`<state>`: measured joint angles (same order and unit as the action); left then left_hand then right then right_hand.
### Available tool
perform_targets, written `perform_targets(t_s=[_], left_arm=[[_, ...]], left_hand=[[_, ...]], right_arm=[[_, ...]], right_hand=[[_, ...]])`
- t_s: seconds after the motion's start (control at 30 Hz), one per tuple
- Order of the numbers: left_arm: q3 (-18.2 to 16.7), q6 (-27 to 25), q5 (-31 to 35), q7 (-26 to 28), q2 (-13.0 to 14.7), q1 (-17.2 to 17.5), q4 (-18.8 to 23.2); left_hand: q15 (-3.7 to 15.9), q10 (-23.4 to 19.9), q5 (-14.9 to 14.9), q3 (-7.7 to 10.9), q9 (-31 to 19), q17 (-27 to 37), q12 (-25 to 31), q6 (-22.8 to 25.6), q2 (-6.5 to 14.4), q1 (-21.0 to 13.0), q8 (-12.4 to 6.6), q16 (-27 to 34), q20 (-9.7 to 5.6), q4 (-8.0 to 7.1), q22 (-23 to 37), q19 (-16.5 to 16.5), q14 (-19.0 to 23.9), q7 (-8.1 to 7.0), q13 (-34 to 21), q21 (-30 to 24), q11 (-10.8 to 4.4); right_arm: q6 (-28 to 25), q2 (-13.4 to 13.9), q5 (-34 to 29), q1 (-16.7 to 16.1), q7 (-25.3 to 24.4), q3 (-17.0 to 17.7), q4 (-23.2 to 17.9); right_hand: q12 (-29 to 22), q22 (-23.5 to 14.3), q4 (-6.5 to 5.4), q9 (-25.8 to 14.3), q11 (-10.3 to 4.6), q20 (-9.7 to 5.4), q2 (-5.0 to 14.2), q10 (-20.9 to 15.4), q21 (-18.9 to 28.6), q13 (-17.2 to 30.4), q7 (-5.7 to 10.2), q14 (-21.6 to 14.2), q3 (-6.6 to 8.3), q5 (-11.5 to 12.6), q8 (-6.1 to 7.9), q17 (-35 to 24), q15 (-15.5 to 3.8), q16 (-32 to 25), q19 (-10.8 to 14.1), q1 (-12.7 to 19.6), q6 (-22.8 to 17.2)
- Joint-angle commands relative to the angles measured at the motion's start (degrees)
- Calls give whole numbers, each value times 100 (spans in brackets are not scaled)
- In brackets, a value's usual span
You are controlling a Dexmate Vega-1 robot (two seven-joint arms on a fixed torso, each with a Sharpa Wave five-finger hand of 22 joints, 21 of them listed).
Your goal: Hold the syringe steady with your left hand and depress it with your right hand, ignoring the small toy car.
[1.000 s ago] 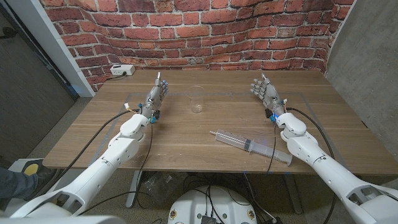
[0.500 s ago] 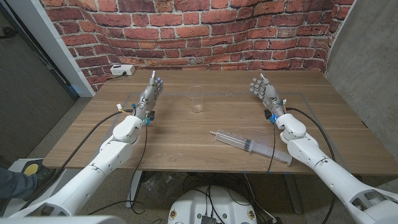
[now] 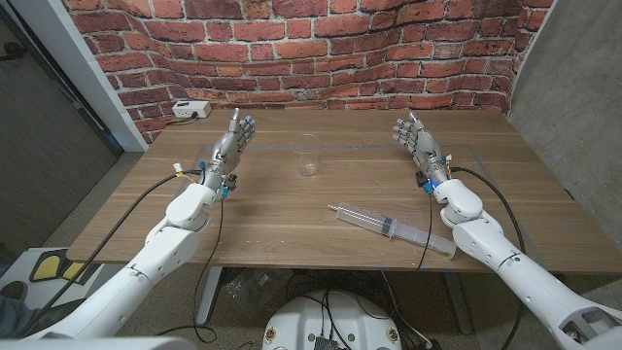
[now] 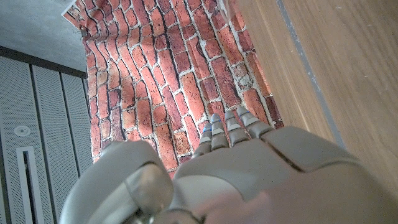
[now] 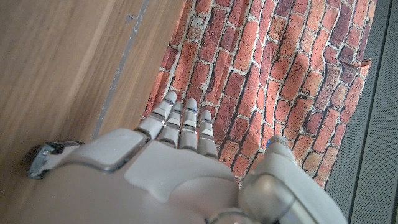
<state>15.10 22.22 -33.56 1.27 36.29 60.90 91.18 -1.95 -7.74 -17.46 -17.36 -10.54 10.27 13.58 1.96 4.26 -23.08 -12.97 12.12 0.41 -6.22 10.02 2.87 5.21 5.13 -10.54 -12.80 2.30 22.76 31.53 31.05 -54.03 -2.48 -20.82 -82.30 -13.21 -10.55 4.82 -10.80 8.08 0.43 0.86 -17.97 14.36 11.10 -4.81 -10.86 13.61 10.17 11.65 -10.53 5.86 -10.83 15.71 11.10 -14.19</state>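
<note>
Syringe (image 3: 389, 227) — light, rigid, slick plastic; likely rolls. Grip the barrel mid-length. Left hand (image 3: 231, 146) and right hand (image 3: 418, 146) — fingers apart, holding nothing.

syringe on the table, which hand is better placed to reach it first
Right. The right hand is nearer the syringe, which lies beside the right forearm; the left hand is across the table, beyond the clear cup.

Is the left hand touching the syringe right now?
Apart. The head view shows the left hand held far from the syringe, with bare table between them.
</note>
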Motion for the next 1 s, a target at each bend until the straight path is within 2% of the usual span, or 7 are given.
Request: perform_targets(t_s=[0.03, 0.33, 0.67, 0.87, 1.0], left_arm=[[-11, 432, 159, -124, 108, 217, 192], [69, 751, 377, -46, 60, 380, 344], [119, 894, 820, 204, 142, 541, 617], [285, 1070, 910, 84, 90, 461, 621], [375, 941, 1054, 179, 103, 480, 824]], left_hand=[[17, -82, 6, -4, -7, 13, 26, 79, 16, -53, -24, 27, 1, 34, 17, 106, 82, -4, -28, -34, -9], [29, -158, 15, -2, -7, 13, 33, 146, 18, -80, -27, 20, 15, 46, 16, 130, 134, -10, -28, -23, -30], [58, -195, 23, 2, -7, 12, 24, 209, 18, -111, -28, 4, 21, 60, 15, 183, 162, -23, -28, -22, -62], [83, -241, 29, 3, -7, 11, 21, 258, 14, -140, -26, 3, 22, 74, 15, 252, 215, -25, -28, -30, -60], [93, -282, 32, 3, -8, 11, 25, 288, 11, -156, -26, 5, 27, 81, 14, 290, 251, -32, -28, -33, -75]], right_arm=[[33, 271, -109, -439, -292, 182, -607], [195, 359, -135, -829, -466, 320, -976], [331, 366, -53, -921, -408, 398, -908], [345, 491, -28, -1035, -386, 501, -1008], [338, 617, 81, -1139, -289, 594, -1084]], right_hand=[[6, -7, -2, -26, 2, 9, -56, 11, -29, 4, -25, -16, -33, 23, -19, -20, -8, 9, 35, -10, 33], [-6, -7, 2, -24, -7, 10, -67, -21, -41, 4, -41, -25, -44, 24, -13, -19, -8, 6, 38, -20, 15], [-14, -8, 13, -23, -8, 12, -56, -48, -45, 4, -44, -47, -39, 28, -8, -16, -24, 1, 60, -8, -6], [-14, -8, 18, -22, -13, 16, -48, -51, -48, 3, -46, -56, -35, 29, -8, -14, -19, 0, 68, -2, -10], [-13, -8, 23, -22, -20, 17, -44, -50, -53, 3, -44, -58, -33, 30, -7, -13, -22, 1, 69, 3, -16]])
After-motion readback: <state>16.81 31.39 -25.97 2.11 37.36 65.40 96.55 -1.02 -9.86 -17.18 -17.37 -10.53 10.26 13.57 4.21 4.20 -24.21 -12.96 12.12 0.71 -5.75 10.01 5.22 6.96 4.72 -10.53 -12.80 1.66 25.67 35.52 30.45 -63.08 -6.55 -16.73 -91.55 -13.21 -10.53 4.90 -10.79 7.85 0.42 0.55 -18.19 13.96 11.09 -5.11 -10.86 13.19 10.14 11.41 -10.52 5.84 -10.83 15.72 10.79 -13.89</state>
